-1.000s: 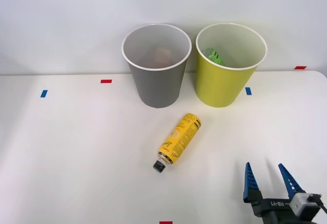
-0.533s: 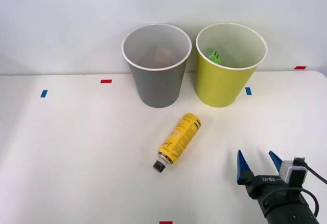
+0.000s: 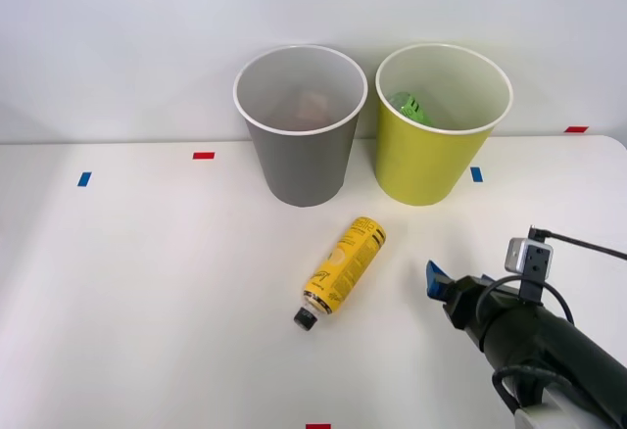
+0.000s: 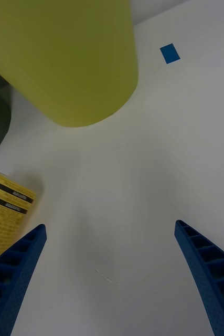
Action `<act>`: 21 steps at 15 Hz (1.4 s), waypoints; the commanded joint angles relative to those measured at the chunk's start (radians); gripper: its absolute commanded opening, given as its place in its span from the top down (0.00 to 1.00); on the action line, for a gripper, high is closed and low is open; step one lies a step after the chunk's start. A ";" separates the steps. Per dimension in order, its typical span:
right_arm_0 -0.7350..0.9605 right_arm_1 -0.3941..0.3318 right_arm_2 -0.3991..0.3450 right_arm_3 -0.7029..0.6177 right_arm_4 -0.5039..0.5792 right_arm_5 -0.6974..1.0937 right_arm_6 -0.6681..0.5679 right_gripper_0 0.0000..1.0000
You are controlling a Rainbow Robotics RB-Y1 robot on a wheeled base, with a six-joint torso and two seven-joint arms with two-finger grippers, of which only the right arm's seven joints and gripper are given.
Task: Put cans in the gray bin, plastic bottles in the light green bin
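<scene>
A slim yellow plastic bottle (image 3: 343, 263) with a black cap lies on its side on the white table, in front of the two bins. The gray bin (image 3: 299, 169) stands at the back, with a pale item dimly visible inside. To its right stands the light green bin (image 3: 421, 165), holding a small green item (image 3: 409, 106). My right gripper (image 3: 439, 280) hovers low to the right of the bottle and apart from it, pointing left. In the right wrist view its blue fingers (image 4: 12, 273) are spread open around bare table, with the bottle (image 4: 4, 212) by one finger and the light green bin (image 4: 64, 58) beyond.
Small blue tape marks (image 3: 476, 174) and red tape marks (image 3: 203, 156) dot the table. A white wall rises right behind the bins. Bare table lies left of the bottle and between it and my gripper. My black arm (image 3: 549, 351) crosses the front right corner.
My right gripper has moved forward and left from the table's front right toward the bottle, turning to point left. The bottle and bins have not moved.
</scene>
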 commanded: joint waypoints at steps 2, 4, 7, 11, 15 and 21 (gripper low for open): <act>-0.208 -0.103 0.116 -0.013 -0.040 0.242 -0.405 0.16; -0.263 -0.132 0.142 -0.013 -0.102 0.299 -0.545 0.16; -0.337 -0.135 0.164 -0.013 -0.143 0.372 -0.680 0.16; -0.433 -0.157 0.225 -0.013 -0.123 0.510 -0.809 0.16; -0.536 -0.161 0.234 0.035 -0.206 0.589 -0.823 0.16; -0.663 -0.080 0.245 0.236 -0.217 0.589 -0.807 0.16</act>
